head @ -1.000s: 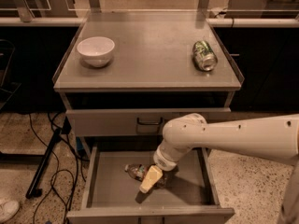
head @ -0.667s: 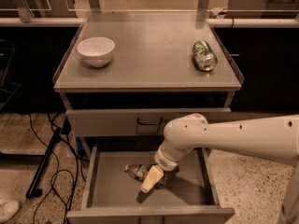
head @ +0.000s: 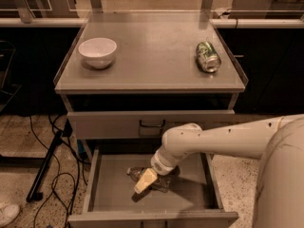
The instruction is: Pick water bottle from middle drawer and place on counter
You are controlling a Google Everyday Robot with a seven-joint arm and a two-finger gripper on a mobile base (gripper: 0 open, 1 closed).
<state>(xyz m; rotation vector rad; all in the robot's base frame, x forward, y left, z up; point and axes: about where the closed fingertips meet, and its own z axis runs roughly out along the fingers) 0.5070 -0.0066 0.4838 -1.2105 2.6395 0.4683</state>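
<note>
The middle drawer (head: 111, 191) is pulled open at the bottom of the view. The water bottle (head: 163, 182), clear plastic, lies on its side on the drawer floor near the middle. My gripper (head: 145, 180), with its cream-coloured tip, is down inside the drawer right over the bottle and hides part of it. The white arm reaches in from the right. The counter (head: 152, 46) is the grey top of the cabinet above.
A white bowl (head: 97, 51) stands at the counter's left and a green drink can (head: 207, 56) lies at its right. The drawer front above (head: 118, 124), with a dark handle, is closed. Cables (head: 52, 170) and a stand leg lie on the speckled floor at left.
The gripper and forearm have shifted slightly to the left over the bottle. The bottle still lies in the drawer.
</note>
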